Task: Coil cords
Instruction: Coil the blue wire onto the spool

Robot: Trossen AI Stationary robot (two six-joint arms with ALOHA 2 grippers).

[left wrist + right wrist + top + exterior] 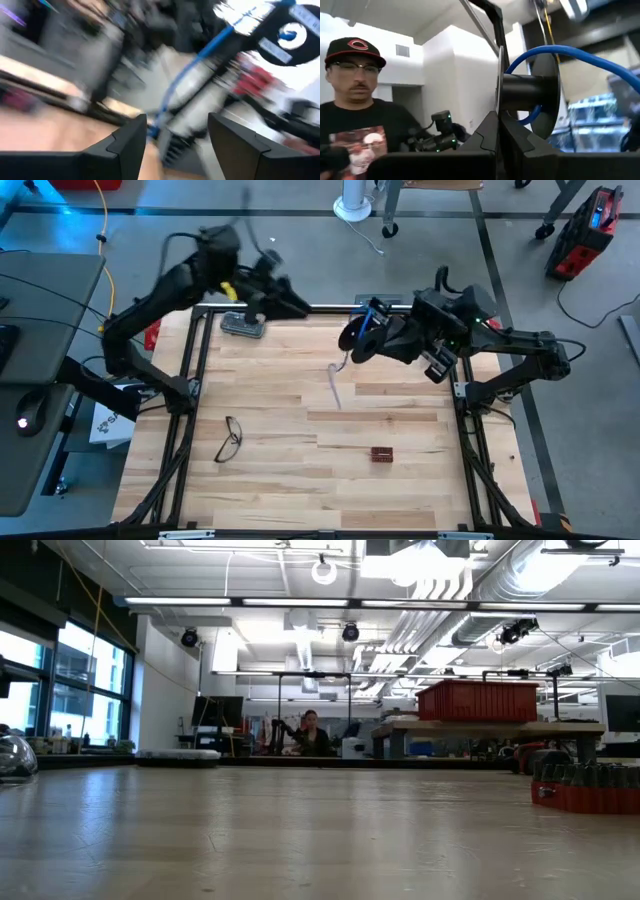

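Above the table's far edge, right pincer [362, 332] clamps a spool [527, 92]; left pincer [292, 302] gapes.

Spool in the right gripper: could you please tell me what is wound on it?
A blue cable loops around the spool hub, right gripper clamping the flange; turns behind the flange are hidden.

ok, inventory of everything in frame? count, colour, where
cord: one, blue, wound on the spool, tail trailing below
spool: one, black, held above the table's far middle
eyeglasses: one, dark frame, table's left side
block: one, red, right of centre
grey object: one, far-left table edge
table: one, light wood
people: two, one in black cap and shirt by the table's near-left side, one far beyond the table
left end effector: open, far left, facing the spool
right end effector: shut on the spool
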